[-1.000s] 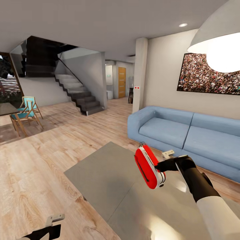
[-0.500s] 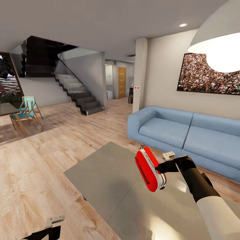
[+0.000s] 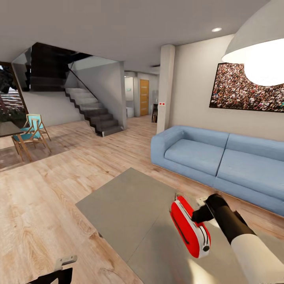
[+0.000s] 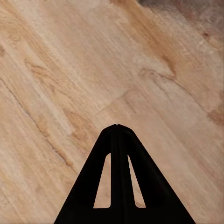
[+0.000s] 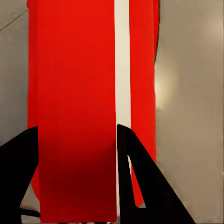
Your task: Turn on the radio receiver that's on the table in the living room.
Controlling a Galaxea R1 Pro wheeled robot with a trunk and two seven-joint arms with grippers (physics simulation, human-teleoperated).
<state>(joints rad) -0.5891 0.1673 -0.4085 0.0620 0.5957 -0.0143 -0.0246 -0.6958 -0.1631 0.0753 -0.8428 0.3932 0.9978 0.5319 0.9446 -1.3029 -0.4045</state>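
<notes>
The red radio receiver (image 3: 189,228) with white edge trim hangs tilted on its edge just above the glossy grey table (image 3: 122,205), at the table's right side. My right gripper (image 3: 200,215) is shut on it from the sofa side. In the right wrist view the radio receiver (image 5: 79,93) is clamped between the dark fingers of the right gripper (image 5: 77,128), with the grey tabletop behind it. The dial is hidden. My left gripper (image 3: 65,263) hangs low over the wood floor at the lower left; in the left wrist view the left gripper (image 4: 116,127) is shut and holds nothing.
A long blue sofa (image 3: 221,157) runs behind the table under the crowd-photo picture (image 3: 244,88). A white dome lamp (image 3: 256,47) hangs at upper right. Stairs (image 3: 94,112) rise at the back; blue chairs (image 3: 31,134) stand by a dark dining table (image 3: 6,128) at the left.
My right gripper has carried the radio receiver down and toward me, from well above the table to just over its top. The left arm has stayed put.
</notes>
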